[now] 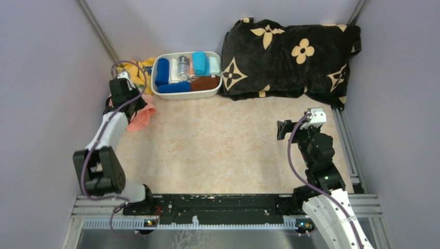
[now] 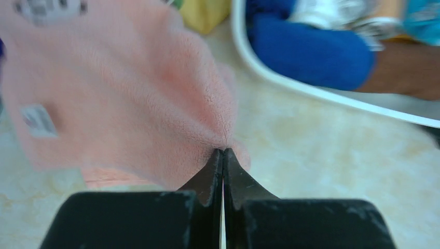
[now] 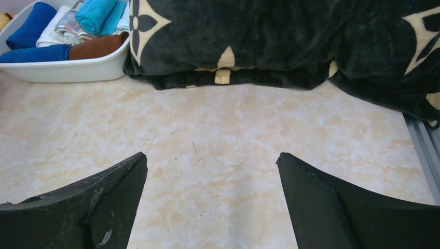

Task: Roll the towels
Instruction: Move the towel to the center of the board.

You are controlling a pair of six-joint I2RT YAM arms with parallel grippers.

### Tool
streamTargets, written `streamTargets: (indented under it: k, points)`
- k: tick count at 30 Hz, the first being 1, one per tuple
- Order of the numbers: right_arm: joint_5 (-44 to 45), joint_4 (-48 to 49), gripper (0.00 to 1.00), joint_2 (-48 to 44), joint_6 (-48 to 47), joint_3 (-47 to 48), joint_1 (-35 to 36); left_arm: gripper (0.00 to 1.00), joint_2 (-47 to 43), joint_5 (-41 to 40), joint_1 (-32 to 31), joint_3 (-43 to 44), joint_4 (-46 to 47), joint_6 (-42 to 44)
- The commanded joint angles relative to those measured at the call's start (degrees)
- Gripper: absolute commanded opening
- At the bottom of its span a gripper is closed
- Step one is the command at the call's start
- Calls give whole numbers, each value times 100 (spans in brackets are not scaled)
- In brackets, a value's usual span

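Pink towel [image 1: 141, 118] sits at the far left of the bench [image 1: 218, 150], just off the near left corner of the white tub [image 1: 211, 92] and near the yellow cloth [image 1: 141, 70]. In the overhead view you will find it partly covered by the left arm. Your left claw [image 2: 223, 155] is closed on it. The wrist view shows both black fingers pressed flat together with a fold of the salmon pile pinched at their tips. The cloth is drawn to a peak there and spreads away to the upper left. Two grey printed patches show on the cloth, too blurred to read. How much of it rests on the bench cannot be judged from these views. The tub holds rolled cloths in blue, teal and brown, packed side by side with some pale items among them. Your right claw [image 3: 211, 158] stands wide open with nothing between its fingers. It hangs over bare bench on the right side, well apart from the pink towel, and points toward the black blanket [image 1: 290, 57] with tan flowers heaped at the far right. That blanket touches the right wall of the tub.
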Motion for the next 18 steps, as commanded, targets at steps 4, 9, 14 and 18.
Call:
streamTargets:
  k: [4, 9, 14, 18]
  points:
    - [-105, 348, 96, -72, -55, 2, 53, 0, -1406, 281, -519, -193, -572, -128]
    - [-89, 355, 96, -47, -58, 1, 53, 0, -1634, 65, -1979, 290, -863, -51]
    - [-58, 342, 96, 3, -61, 39, 48, 0, -1658, 347, -3387, 891, -511, -250]
    - [-69, 302, 96, 41, -61, 75, 53, 5, -1526, 524, -3819, 1113, -490, -19]
